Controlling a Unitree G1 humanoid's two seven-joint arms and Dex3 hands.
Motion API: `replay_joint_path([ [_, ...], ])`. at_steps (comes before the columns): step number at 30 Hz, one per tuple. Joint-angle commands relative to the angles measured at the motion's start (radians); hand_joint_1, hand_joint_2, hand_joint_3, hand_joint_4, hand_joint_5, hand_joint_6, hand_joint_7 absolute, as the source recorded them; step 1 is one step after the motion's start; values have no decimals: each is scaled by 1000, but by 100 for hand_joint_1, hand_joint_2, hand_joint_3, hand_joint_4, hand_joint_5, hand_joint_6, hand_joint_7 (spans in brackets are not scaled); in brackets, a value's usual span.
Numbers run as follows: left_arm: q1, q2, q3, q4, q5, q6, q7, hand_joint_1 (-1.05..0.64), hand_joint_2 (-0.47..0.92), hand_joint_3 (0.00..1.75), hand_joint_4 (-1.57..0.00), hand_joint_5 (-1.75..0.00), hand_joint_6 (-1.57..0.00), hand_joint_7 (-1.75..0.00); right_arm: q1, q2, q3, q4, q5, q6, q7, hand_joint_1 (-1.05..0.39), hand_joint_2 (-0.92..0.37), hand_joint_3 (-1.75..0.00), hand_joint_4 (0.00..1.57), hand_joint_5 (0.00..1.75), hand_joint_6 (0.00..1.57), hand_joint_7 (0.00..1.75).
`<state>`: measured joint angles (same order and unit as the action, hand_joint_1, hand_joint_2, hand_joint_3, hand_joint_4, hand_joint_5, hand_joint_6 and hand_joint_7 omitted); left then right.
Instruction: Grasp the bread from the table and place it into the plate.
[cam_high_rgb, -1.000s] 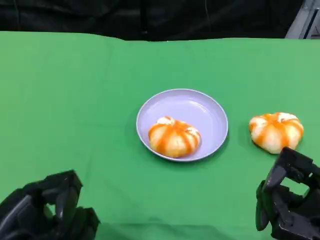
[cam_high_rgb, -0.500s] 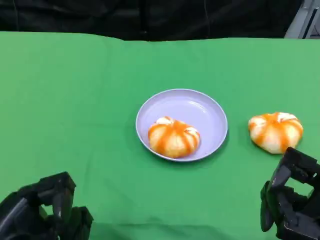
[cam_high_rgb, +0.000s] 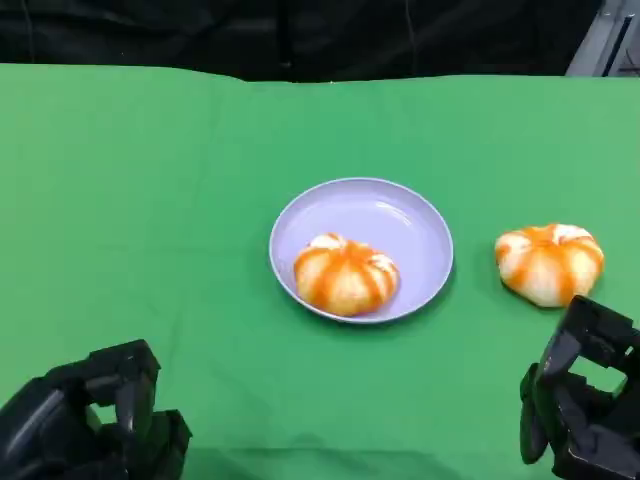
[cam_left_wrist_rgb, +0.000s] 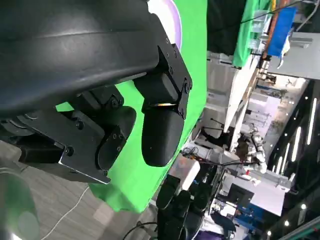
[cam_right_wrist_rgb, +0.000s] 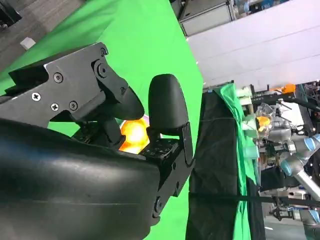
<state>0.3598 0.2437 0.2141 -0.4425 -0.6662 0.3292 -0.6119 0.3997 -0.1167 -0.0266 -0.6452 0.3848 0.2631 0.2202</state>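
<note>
Fingers (cam_high_rgb: 580, 330) of the right hand (cam_high_rgb: 580, 410) were nearly closed and held nothing at the frame's lower right, just below the loose bread (cam_high_rgb: 549, 262) on the green table (cam_high_rgb: 150, 200) at right. Centre frame, a second bun (cam_high_rgb: 345, 277) sat in the plate (cam_high_rgb: 400, 215). Lower left, the left hand (cam_high_rgb: 95, 420) was closed too, empty.

A robotics lab: the table (cam_high_rgb: 150, 200) wears a green chroma-key cloth before a black curtain (cam_high_rgb: 300, 35), and the wrist views show other robot arms (cam_right_wrist_rgb: 300, 155), cabled equipment racks (cam_left_wrist_rgb: 240, 150) and strip ceiling lights (cam_left_wrist_rgb: 312, 120).
</note>
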Motion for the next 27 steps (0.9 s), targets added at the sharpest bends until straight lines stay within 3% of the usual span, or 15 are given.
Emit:
replay_joint_path([
  [1, -7, 18, 8, 0, 4, -15, 4, 10, 67, 137, -107, -175, -89, -175, 2, -20, -7, -10, -8, 3, 1, -4, -64, -119, 93, 175, 62, 175],
  [5, -10, 21, 3, 13, 40, -65, -13, 10, 67, 138, -108, -175, -88, -175, 10, -5, -1, -11, -6, -14, -3, -2, -64, -120, 93, 175, 63, 175],
  [27, -11, 27, -1, 5, 55, -69, 5, 13, 64, 138, -109, -175, -90, -175, 9, -8, -4, -7, 1, -18, 8, -4, -63, -121, 95, 175, 64, 175],
])
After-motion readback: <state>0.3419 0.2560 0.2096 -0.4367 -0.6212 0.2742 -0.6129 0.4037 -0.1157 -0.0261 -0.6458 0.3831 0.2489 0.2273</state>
